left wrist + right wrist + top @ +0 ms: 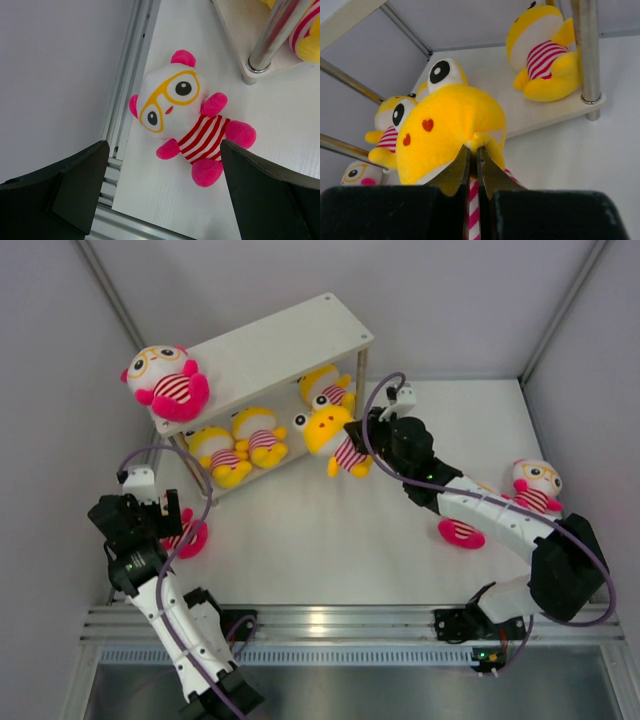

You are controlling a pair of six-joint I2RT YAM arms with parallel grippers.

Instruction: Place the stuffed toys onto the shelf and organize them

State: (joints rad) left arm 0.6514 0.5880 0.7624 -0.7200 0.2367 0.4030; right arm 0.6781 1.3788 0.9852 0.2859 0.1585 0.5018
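Altogether eight stuffed toys show in the overhead view, four pink and four yellow. Of the yellow ones, three are on the lower board of the white shelf [290,335]: two side by side toward its left end [216,454] [261,434] and a third [328,387] near its right end, by a metal post [585,50]. The fourth yellow toy [331,436] is clamped in the right gripper [365,433], whose jaws are pinched together on the plush just below its face, as the right wrist view shows; it is held just in front of the shelf's lower tier, face turned away from the shelf. Of the pink ones, one pink toy [165,380] sits on the left end of the top board, the only toy up there. A second pink toy [187,120] lies on its back on the white table [320,540] near the left edge, just beside the shelf's front-left post; the left gripper [165,515] hovers above it with its jaws spread wide and nothing between them but air, the toy showing in the gap in the left wrist view. A third pink toy [537,485] sits on the table at the far right, just behind the right arm. The fourth pink toy [460,532] is mostly hidden under that arm's forearm, with only a striped belly and a pink limb visible.
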